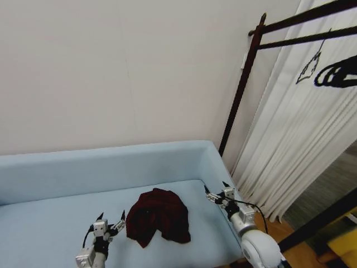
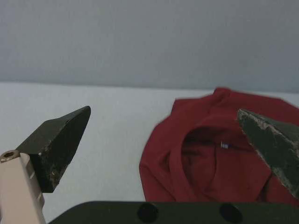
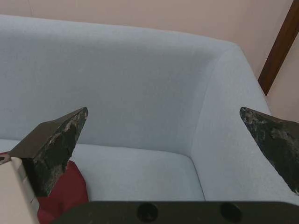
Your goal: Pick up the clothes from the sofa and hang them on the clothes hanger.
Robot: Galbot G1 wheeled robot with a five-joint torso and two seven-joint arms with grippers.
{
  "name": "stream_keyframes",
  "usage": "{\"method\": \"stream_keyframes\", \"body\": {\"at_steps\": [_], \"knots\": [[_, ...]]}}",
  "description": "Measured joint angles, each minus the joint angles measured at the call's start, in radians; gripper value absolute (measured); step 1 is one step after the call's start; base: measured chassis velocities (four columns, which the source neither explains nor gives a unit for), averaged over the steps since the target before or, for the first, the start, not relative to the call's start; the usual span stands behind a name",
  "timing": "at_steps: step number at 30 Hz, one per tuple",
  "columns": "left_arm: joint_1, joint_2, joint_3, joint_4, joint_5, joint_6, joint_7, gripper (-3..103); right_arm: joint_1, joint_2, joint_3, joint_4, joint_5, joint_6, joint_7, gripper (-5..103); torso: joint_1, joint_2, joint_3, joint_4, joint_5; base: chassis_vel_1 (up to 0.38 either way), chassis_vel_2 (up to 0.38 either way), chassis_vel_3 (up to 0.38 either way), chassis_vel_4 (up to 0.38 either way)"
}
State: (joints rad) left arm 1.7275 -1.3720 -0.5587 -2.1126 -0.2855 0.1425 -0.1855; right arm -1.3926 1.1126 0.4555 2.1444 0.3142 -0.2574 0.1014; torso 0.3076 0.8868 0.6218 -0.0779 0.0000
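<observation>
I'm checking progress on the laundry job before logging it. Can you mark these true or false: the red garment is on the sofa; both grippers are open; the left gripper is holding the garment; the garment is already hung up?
1. The red garment lies on the seat of the sofa. True.
2. The left gripper and the right gripper are both open. True.
3. The left gripper is holding the garment. False: it sits open beside the garment and grips nothing.
4. The garment is already hung up. False: it is on the seat, and the black hanger on the rack is bare.
</observation>
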Motion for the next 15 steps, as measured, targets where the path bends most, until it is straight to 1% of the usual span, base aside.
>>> {"method": "stream_keyframes", "body": {"at_steps": [3, 4, 7, 8, 11, 12, 13, 15], "knots": [[-0.039, 0.0, 0.052, 0.067, -0.001, 0.018, -0.037, 100, 0.005, -0.011, -0.013, -0.004, 0.002, 0.003, 0.008, 100, 0.0, 0.0, 0.0, 0.0, 0.0, 0.0, 0.0, 0.0, 0.0], [-0.039, 0.0, 0.052, 0.067, -0.001, 0.018, -0.037, 100, 0.005, -0.011, -0.013, -0.004, 0.002, 0.003, 0.008, 100, 0.0, 0.0, 0.0, 0.0, 0.0, 0.0, 0.0, 0.0, 0.0], [-0.093, -0.002, 0.097, 0.131, 0.0, 0.043, -0.048, 100, 0.005, -0.019, -0.02, -0.008, 0.004, 0.004, 0.015, 100, 0.0, 0.0, 0.0, 0.0, 0.0, 0.0, 0.0, 0.0, 0.0], [-0.093, -0.002, 0.097, 0.131, 0.0, 0.043, -0.048, 100, 0.005, -0.019, -0.02, -0.008, 0.004, 0.004, 0.015, 100, 0.0, 0.0, 0.0, 0.0, 0.0, 0.0, 0.0, 0.0, 0.0], [-0.139, -0.007, 0.13, 0.183, 0.004, 0.046, -0.065, 100, 0.003, -0.021, -0.024, -0.012, 0.004, 0.006, 0.018, 100, 0.0, 0.0, 0.0, 0.0, 0.0, 0.0, 0.0, 0.0, 0.0], [-0.179, -0.013, 0.156, 0.228, -0.001, 0.049, -0.096, 100, 0.0, -0.023, -0.026, -0.015, 0.004, 0.006, 0.018, 100, 0.0, 0.0, 0.0, -0.0002, 0.0001, 0.0, 0.0, 0.0, 0.0], [-0.179, -0.013, 0.156, 0.228, -0.001, 0.049, -0.096, 100, 0.0, -0.023, -0.026, -0.015, 0.004, 0.006, 0.018, 100, 0.0, 0.0, 0.0, -0.0002, 0.0001, 0.0, 0.0, 0.0, 0.0], [-0.21, -0.023, 0.175, 0.268, -0.011, 0.054, -0.125, 100, 0.0, -0.024, -0.031, -0.02, 0.004, 0.006, 0.019, 100, 0.0, 0.0, 0.0, -0.0002, -0.0001, 0.0, 0.0, 0.0, 0.0]]}}
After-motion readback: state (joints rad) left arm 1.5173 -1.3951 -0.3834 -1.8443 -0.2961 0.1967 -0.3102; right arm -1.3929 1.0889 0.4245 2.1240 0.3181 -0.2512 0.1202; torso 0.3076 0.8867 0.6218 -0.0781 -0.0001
